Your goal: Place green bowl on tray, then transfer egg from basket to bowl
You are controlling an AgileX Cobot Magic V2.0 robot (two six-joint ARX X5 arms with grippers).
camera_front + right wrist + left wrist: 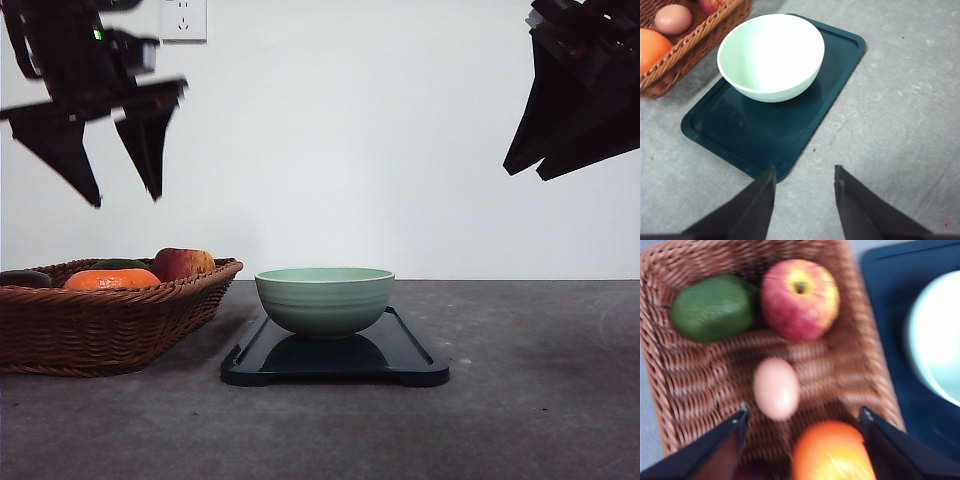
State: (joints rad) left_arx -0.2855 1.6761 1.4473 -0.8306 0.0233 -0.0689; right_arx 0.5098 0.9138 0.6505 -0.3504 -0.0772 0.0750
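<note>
The pale green bowl (325, 300) stands upright and empty on the black tray (400, 355), toward the tray's far end (771, 55). The egg (776, 388) lies on the floor of the wicker basket (100, 320), to the tray's left. My left gripper (126, 198) hangs high above the basket, open and holding nothing. In its wrist view the egg sits just ahead of the gap between the fingers (803, 412). My right gripper (527, 170) is raised at the upper right, open and empty, over bare table beyond the tray's near corner (805, 170).
The basket also holds a red apple (800, 299), a green avocado (714, 307) and an orange (832, 452) close beside the egg. A dark fruit (25, 278) shows at its left end. Grey tabletop (900, 100) stretches to the tray's right.
</note>
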